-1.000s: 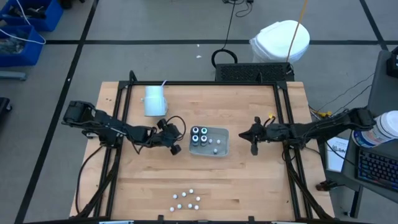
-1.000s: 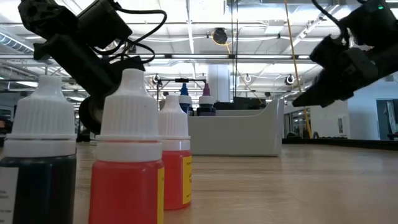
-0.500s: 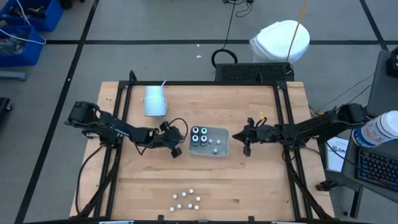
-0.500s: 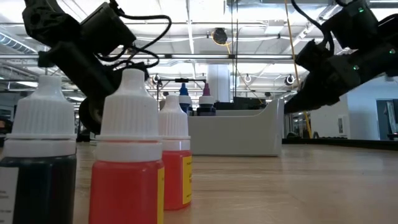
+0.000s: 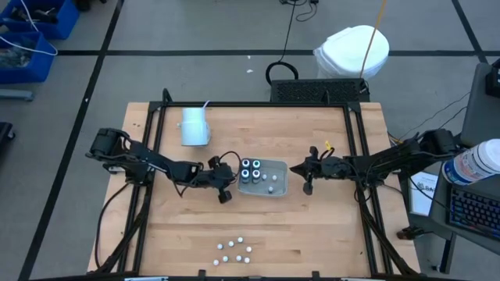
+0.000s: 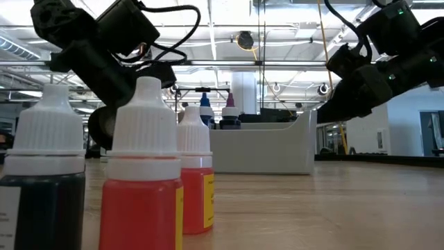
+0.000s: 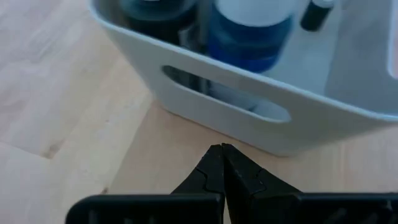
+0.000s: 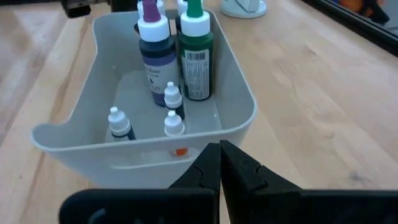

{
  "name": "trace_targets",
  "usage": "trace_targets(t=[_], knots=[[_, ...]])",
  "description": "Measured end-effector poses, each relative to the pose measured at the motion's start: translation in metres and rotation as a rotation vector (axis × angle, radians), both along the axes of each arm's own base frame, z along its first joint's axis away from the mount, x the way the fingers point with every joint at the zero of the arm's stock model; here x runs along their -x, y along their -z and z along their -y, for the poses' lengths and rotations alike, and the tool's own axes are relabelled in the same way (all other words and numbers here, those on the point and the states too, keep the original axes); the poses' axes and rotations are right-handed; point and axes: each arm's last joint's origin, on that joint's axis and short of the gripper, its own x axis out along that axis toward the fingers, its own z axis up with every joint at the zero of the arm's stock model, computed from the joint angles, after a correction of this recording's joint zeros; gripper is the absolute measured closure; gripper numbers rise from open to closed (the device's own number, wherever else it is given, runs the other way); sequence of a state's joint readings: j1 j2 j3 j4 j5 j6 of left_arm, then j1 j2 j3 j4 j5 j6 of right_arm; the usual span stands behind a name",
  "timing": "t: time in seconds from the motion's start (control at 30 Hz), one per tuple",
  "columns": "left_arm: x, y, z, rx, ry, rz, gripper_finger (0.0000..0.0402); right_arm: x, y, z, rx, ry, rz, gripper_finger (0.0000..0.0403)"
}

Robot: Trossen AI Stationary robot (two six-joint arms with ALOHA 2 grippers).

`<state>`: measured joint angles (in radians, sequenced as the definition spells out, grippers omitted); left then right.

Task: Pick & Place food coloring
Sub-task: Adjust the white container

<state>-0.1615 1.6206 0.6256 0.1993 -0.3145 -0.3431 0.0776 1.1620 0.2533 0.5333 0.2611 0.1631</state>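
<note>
The grey tray (image 5: 277, 190) is located at the centre of the wooden table (image 5: 328, 234). Large and small food coloring bottles (image 8: 160, 54) are held inside it; a cluster of small bottles (image 5: 235, 250) is positioned near the table's front edge. The left gripper (image 5: 226, 188) is pressed together beside the tray's left wall. The right gripper (image 5: 304, 178) is pressed together beside the right wall. Nothing is gripped.

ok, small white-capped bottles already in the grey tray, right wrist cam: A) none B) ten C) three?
C: three small white-capped bottles stand on the floor of the grey tray, in front of the big bottles.
</note>
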Motion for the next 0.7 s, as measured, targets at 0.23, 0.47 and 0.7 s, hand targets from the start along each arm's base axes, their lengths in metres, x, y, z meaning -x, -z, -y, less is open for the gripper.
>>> trace_targets(t=[0.23,0.47,0.7], knots=[[-0.018,0.001,0.007,-0.024,0.046,-0.032,0.04,-0.002,0.003,0.0,0.02,-0.01,-0.015,0.0403],[-0.033,0.009,0.008,-0.037,0.077,-0.12,0.04,-0.004,0.005,0.0,0.026,-0.01,-0.005,0.0403],[-0.031,0.013,0.006,-0.044,0.053,-0.171,0.0398,-0.005,0.005,0.0,0.025,-0.01,-0.005,0.0403]])
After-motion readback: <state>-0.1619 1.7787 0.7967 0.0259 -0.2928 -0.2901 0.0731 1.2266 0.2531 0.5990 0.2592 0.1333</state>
